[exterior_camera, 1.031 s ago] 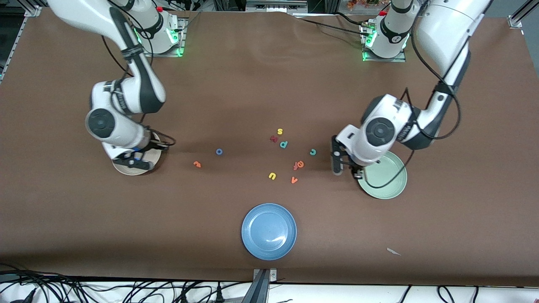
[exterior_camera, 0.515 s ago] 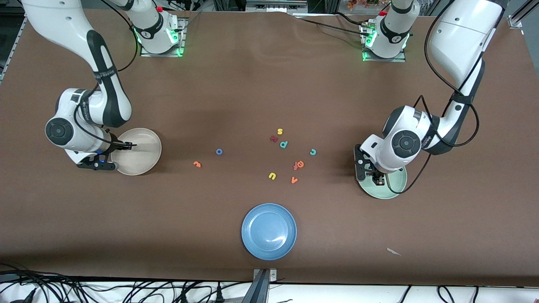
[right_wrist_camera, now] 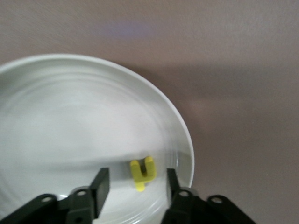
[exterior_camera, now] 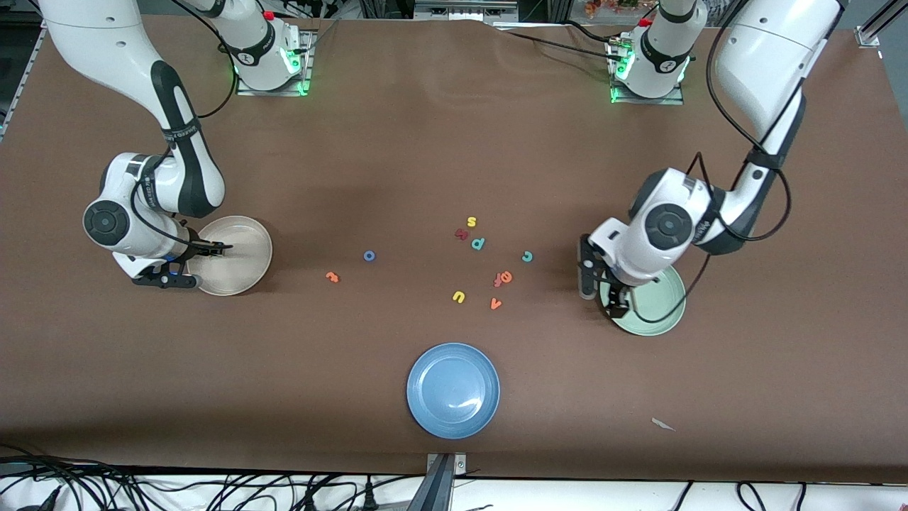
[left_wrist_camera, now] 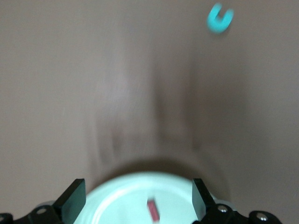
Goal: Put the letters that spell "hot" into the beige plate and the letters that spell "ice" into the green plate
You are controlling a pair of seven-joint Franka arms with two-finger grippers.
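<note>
- step in hand: first drop of each word looks done; both arms at their plates, letters lying free
- right gripper (exterior_camera: 190,264): low over the beige plate (exterior_camera: 245,238), at 9 o'clock on the table in the front view; fingers apart, gripping nothing; yellow h (right_wrist_camera: 142,173) lies flat in the plate between the fingers, near the rim, touching neither
- left gripper (exterior_camera: 601,292): over the rim of the green plate (exterior_camera: 667,312), at 3 o'clock on the table; fingers spread wide, nothing held; dark red i (left_wrist_camera: 153,210) lies in the plate between them
- still on the table, near its centre: blue o (exterior_camera: 369,255) at 9 o'clock of the letter cluster, apart from it; orange t (exterior_camera: 332,277) just beside the o, at about 8 o'clock of it; teal c (exterior_camera: 527,256) at 3 o'clock of the cluster; orange e (exterior_camera: 505,277) at about 7 o'clock of the c, near it
- distractors to leave: s (exterior_camera: 472,222), p (exterior_camera: 478,243), bent red letter (exterior_camera: 462,233), u (exterior_camera: 459,297), v (exterior_camera: 496,304); blue plate (exterior_camera: 453,390) at 6 o'clock, nothing in it
- progress, as I judge it: two of six placed; o, t, c, e to go
- next move, my guess: right gripper lifts clear of the rim, goes for t or o, the two nearest its plate; left gripper goes for c, the nearest to the green plate
- calls for: fingers kept wide on approach, a low pinch square on a tiny flat piece; e sits close to another small piece and to v, so a narrow, careful approach there
</note>
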